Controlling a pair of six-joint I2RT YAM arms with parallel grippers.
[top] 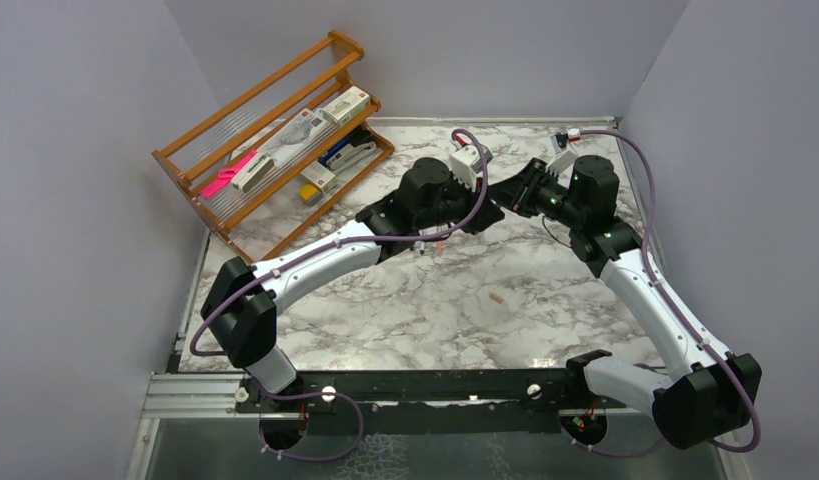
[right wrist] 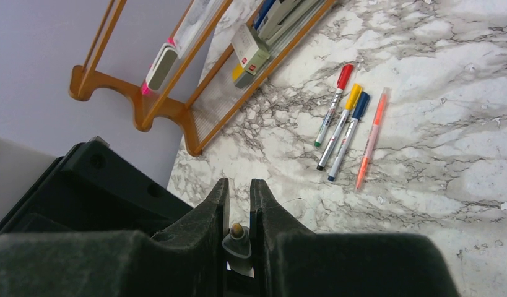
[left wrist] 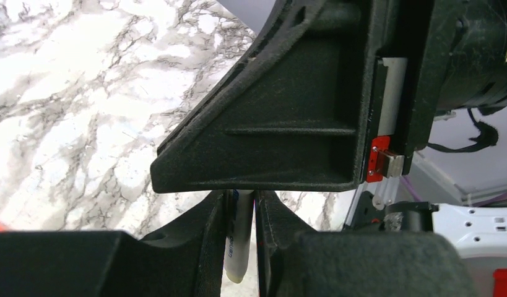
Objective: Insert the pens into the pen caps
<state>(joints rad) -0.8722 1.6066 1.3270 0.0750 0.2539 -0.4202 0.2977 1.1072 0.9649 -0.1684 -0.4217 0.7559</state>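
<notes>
A grey-white pen (left wrist: pixel 240 241) is held in the air between both arms, over the middle back of the table. My left gripper (left wrist: pixel 242 204) is shut on its barrel. My right gripper (right wrist: pixel 239 185) is shut on the same pen (right wrist: pixel 237 238), whose dark tip points at that camera. The two grippers meet nose to nose (top: pixel 497 196). Three pens lie side by side on the marble, with a red cap (right wrist: pixel 345 75), a yellow cap (right wrist: pixel 353 96) and a blue cap (right wrist: pixel 361 105) on them. A salmon-orange pen (right wrist: pixel 371 136) lies next to them. A small pale pink cap (top: pixel 496 297) lies loose nearer the front.
A wooden rack (top: pixel 275 140) with staplers, boxes and a pink bar stands at the back left, also in the right wrist view (right wrist: pixel 195 124). The right gripper's black body (left wrist: pixel 281 124) takes up the upper right of the left wrist view. Grey walls enclose the marble table (top: pixel 415 320).
</notes>
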